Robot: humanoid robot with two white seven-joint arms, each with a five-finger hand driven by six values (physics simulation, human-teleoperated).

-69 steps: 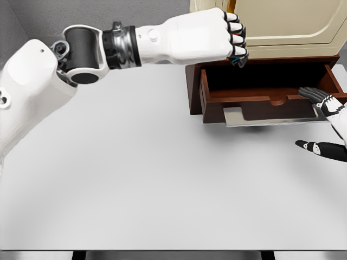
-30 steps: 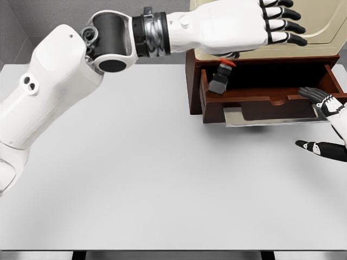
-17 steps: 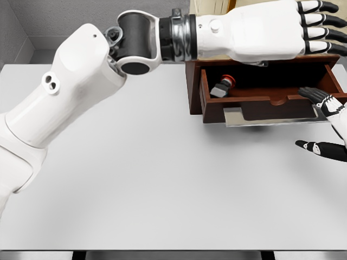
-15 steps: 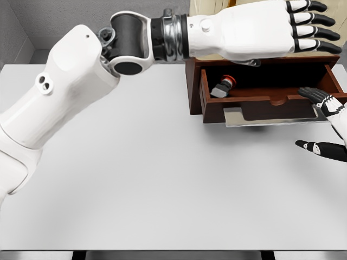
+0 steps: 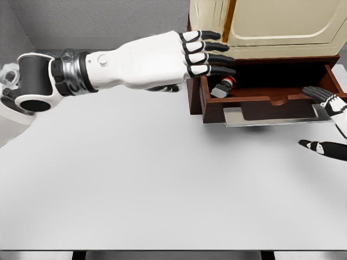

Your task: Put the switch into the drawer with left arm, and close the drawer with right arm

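1. Since the earlier frames, the left hand (image 5: 168,57) has drawn back from above the drawer toward the upper centre of the frame; its arm now enters from the left edge at a lower angle.
2. Left hand state: fingers extended and spread, palm down, holding nothing. Fingertips (image 5: 227,58) overlap the drawer's upper left corner in the picture.
3. Switch (image 5: 222,87): grey body with a red cap, lying tilted inside the drawer at its left end, just below the left hand's fingertips and apart from them.
4. Drawer (image 5: 255,103): dark red-brown wood, pulled open, in the upper right of the frame; a grey metal plate (image 5: 271,116) projects below its front.
5. Right hand (image 5: 331,122): at the right edge, fingers relaxed and apart, holding nothing; upper fingers lie at the drawer front's right end.
6. Cabinet (image 5: 271,24): cream-coloured, above the drawer.
7. Table (image 5: 135,184): pale grey, filling the lower frame.
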